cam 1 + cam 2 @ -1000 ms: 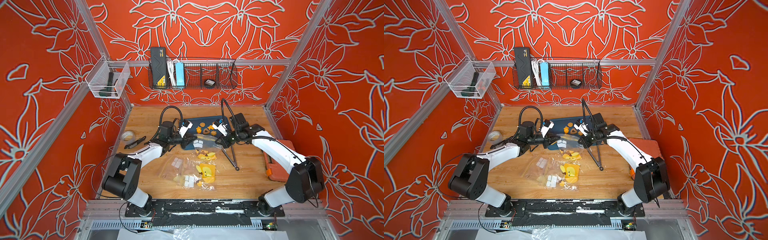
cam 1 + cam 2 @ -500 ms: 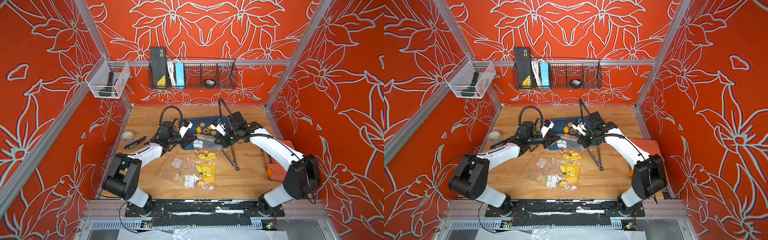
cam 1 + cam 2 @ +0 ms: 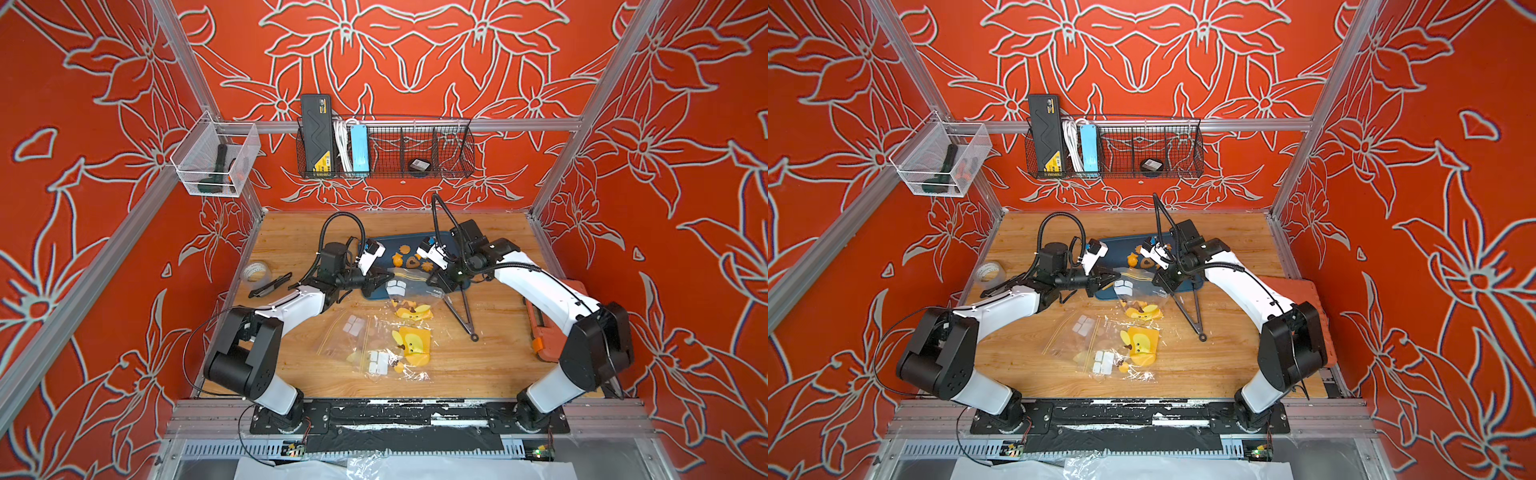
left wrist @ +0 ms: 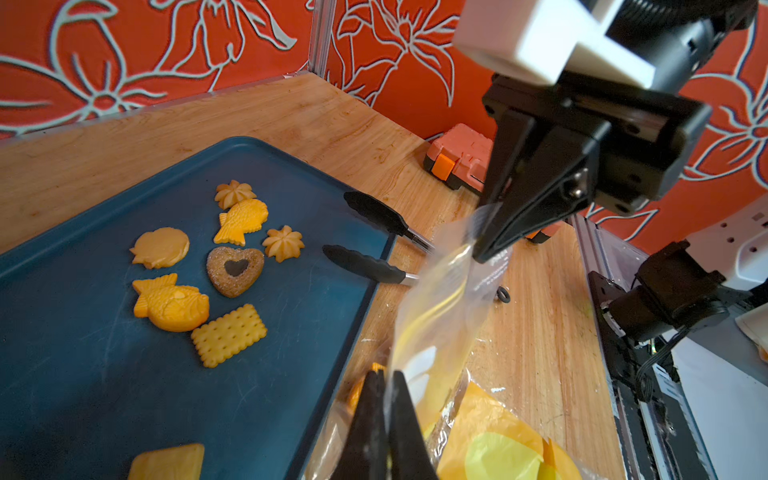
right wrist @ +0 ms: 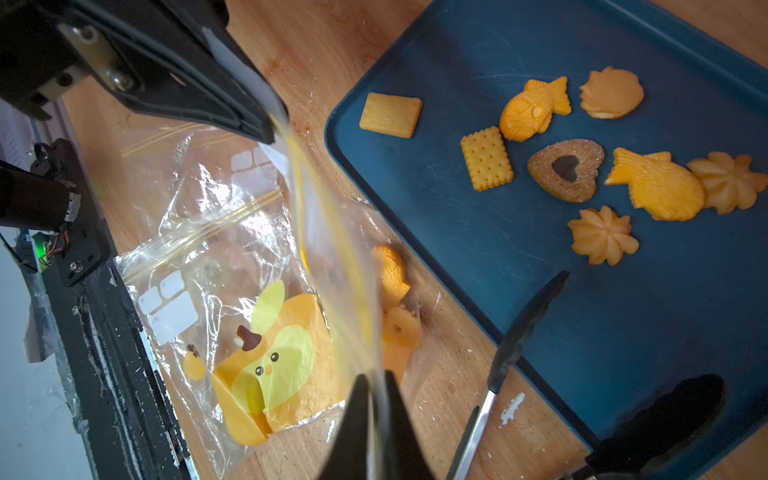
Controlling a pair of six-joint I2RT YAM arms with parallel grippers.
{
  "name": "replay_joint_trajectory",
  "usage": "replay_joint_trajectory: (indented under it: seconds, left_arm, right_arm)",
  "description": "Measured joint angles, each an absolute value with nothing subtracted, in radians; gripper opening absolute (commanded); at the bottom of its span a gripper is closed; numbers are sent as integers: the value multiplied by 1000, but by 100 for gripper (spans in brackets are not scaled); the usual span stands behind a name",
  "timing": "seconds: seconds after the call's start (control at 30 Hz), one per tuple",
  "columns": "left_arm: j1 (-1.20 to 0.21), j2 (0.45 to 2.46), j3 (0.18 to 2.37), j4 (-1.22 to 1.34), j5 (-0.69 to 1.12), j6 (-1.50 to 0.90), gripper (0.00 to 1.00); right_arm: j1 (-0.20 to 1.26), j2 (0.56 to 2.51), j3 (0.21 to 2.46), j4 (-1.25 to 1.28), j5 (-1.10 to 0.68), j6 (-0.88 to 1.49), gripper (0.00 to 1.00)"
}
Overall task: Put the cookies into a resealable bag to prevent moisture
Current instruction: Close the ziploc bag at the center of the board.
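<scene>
Several yellow-orange and brown cookies (image 4: 235,270) (image 5: 567,170) lie on the dark blue tray (image 4: 83,374) (image 3: 399,243) at the back middle of the table. A clear resealable bag (image 3: 409,282) (image 4: 440,316) (image 5: 332,249) with a yellow zip strip is stretched in the air between my two grippers at the tray's near edge. My left gripper (image 4: 386,374) (image 3: 384,276) is shut on one end of the bag's mouth. At the other end, my right gripper (image 5: 372,376) (image 3: 442,286) is shut on it too. A fish cookie (image 5: 392,270) shows through the film, low in the bag.
Black tongs (image 3: 461,307) (image 5: 511,345) rest with their tips on the tray's right edge. Other clear bags (image 3: 382,345) with yellow cartoon prints lie on the near side of the table. An orange case (image 3: 540,324) sits at the right edge, a tape roll (image 3: 255,272) at the left.
My right gripper's jaws have closed on the bag's edge after standing slightly apart. The left gripper has kept its hold and has not moved.
</scene>
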State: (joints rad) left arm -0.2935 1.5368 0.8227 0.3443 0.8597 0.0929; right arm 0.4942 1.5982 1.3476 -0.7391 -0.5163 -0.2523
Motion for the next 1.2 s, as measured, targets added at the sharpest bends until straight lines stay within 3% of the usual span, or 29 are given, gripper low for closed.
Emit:
replay_joint_trajectory:
  seconds: [0.03,0.1,0.13,0.17,0.23,0.27,0.3,0.33,0.4,0.47,0.53,0.6,0.67,0.73,0.77,0.83,0.9,0.97,1.0,1.07,1.13,1.2]
  left_arm:
    - [-294,1537,823,344,859,93,0]
    - [-293,1537,823,344,859,93,0]
    - [-293,1537,823,344,859,93,0]
    - [-293,1537,823,345,859,93,0]
    - [-294,1537,823,344,859,93,0]
    - [-293,1537,823,344,859,93,0]
    - [-293,1537,823,344,859,93,0]
    - [-293,1537,823,344,859,93,0]
    - [-293,1537,823,345,859,93,0]
    - [-293,1536,823,344,859,93,0]
    - [-293,1536,823,344,859,93,0]
    - [-293,1536,823,345,860,93,0]
    - [-293,1536,823,344,859,93,0]
    - [-293,1536,823,344,859,93,0]
    - [-293,1536,823,345,859,93,0]
    - [-293,1536,823,345,860,93,0]
    - [-293,1536,823,345,859,93,0]
    - [-293,1536,823,345,859,93,0]
    - [-293,1536,823,345,859,93,0]
    - [-293,1536,823,345,860,93,0]
    - [-294,1536,823,345,860,93,0]
    - [-293,1536,823,344,859,93,0]
  right_arm:
    - [494,1600,1348,-741,-516,-250,0]
    - [496,1605,1351,-742,-513,-256,16]
    - [496,1608,1355,-743,-513,-255,12]
    - [497,1611,1359,-742,-513,-260,0]
    - [499,1617,1366,-743,-514,-260,0]
    - [501,1620,1369,-745,-514,-263,2]
    - [501,1625,1374,-751,-514,-265,19]
    - [502,1629,1378,-751,-514,-263,20]
    - [503,1633,1378,-745,-514,-273,0]
    - [506,1636,1379,-746,-517,-266,0]
    - [508,1640,1382,-749,-519,-270,18]
    - [510,1646,1384,-745,-518,-273,0]
    - [512,1652,1388,-748,-522,-266,0]
    - [514,1658,1398,-751,-524,-271,24]
    - [515,1660,1401,-749,-524,-271,24]
    - [517,1660,1401,-741,-524,-276,0]
    - [519,1661,1404,-741,-524,-270,0]
    - [519,1664,1412,-741,-524,-270,23]
    - [519,1664,1412,-738,-525,-268,23]
    - [520,1664,1412,-730,-525,-273,0]
    - [521,1667,1414,-730,-530,-264,0]
    - [522,1677,1423,-735,-533,-268,22]
